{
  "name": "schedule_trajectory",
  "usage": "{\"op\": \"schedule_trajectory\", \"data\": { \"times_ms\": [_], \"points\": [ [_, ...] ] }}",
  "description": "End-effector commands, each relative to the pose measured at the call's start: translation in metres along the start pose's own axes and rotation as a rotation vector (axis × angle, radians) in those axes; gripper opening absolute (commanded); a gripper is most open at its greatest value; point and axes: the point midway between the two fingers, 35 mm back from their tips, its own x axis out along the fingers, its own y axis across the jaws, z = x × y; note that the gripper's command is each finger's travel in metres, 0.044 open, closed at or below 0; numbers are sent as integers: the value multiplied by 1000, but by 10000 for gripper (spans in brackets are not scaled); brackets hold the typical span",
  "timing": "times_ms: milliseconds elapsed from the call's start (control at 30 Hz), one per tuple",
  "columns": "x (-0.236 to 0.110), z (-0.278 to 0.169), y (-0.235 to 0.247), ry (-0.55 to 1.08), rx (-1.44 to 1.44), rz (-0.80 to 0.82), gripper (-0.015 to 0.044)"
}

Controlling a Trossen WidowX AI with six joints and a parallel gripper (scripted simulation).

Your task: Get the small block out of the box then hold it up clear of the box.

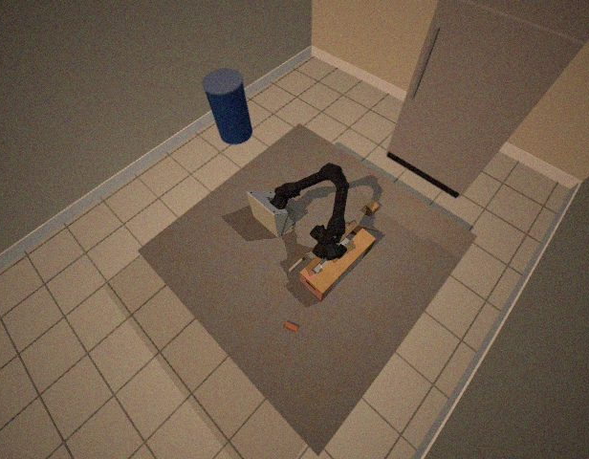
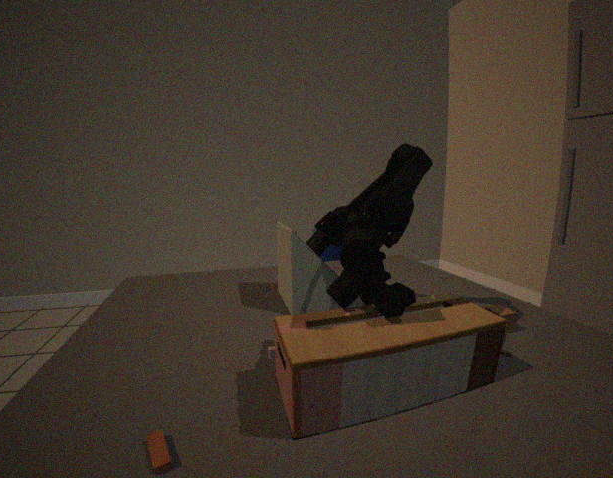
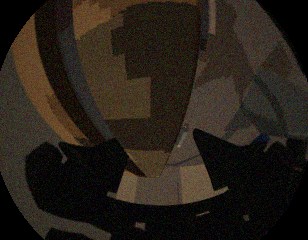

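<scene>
Top view, one black gripper (image 1: 328,251) over the slotted lid of one orange clear-fronted box (image 1: 340,267), one small tan block (image 1: 370,207) on the table beyond the box's far end (well apart from the gripper), exterior view, gripper (image 2: 394,309) at the slot, wrist view, fingers spread wide, nothing between them.

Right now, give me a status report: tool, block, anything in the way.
Tool open, empty, down at the slot in the box top. Block not visible through the front. Small orange piece lying on the table, apart from the box.
</scene>
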Motion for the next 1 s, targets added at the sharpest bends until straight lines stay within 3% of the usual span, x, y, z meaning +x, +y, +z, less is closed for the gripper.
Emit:
{"op": "schedule_trajectory", "data": {
  "times_ms": [0, 967],
  "points": [
    [4, -5, -2, 7, 6, -6, 400],
    [6, -10, -3, 7, 6, -6, 400]
  ]
}}
